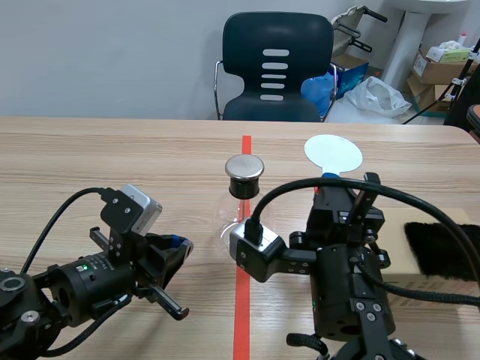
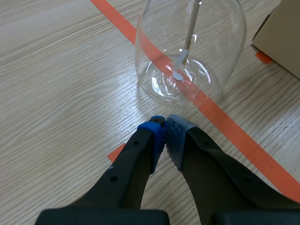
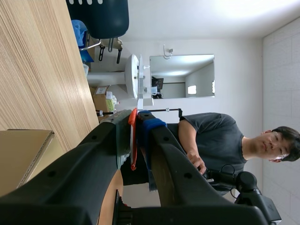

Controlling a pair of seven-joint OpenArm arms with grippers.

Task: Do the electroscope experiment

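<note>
The left gripper (image 2: 165, 123) has its fingers together, the blue pads meeting tip to tip with nothing between them, low over the bare table (image 2: 56, 84) and just short of the electroscope (image 2: 190, 51), not touching it. That wrist view looks through the clear glass flask to the metal rod (image 2: 191, 23) hanging inside and the small pale leaf (image 2: 180, 60) at its end; the flask stands on the orange-red tape line (image 2: 234, 133). The scene view adds what the wrist camera crops off: the flask's dark neck and round metal cap (image 1: 245, 166), mid-table between the two arms. To its right, the right gripper (image 1: 341, 193) is raised and clamped on the stem of a paddle (image 1: 332, 155), whose pale round disc is held level out beyond the fingers. The right wrist view shows those fingers nearly closed on a thin orange-red edge with a blue piece beside it, but not the disc face. At the right of the table lies a cardboard box (image 1: 435, 289) with a black furry cloth (image 1: 442, 251) on it; a corner of the box shows in both wrist views. Only the right wrist view shows a person (image 3: 211, 140) in a dark grey shirt and a wall mirror (image 3: 183, 75). A dark chair (image 1: 277, 67) stands at the far side.
</note>
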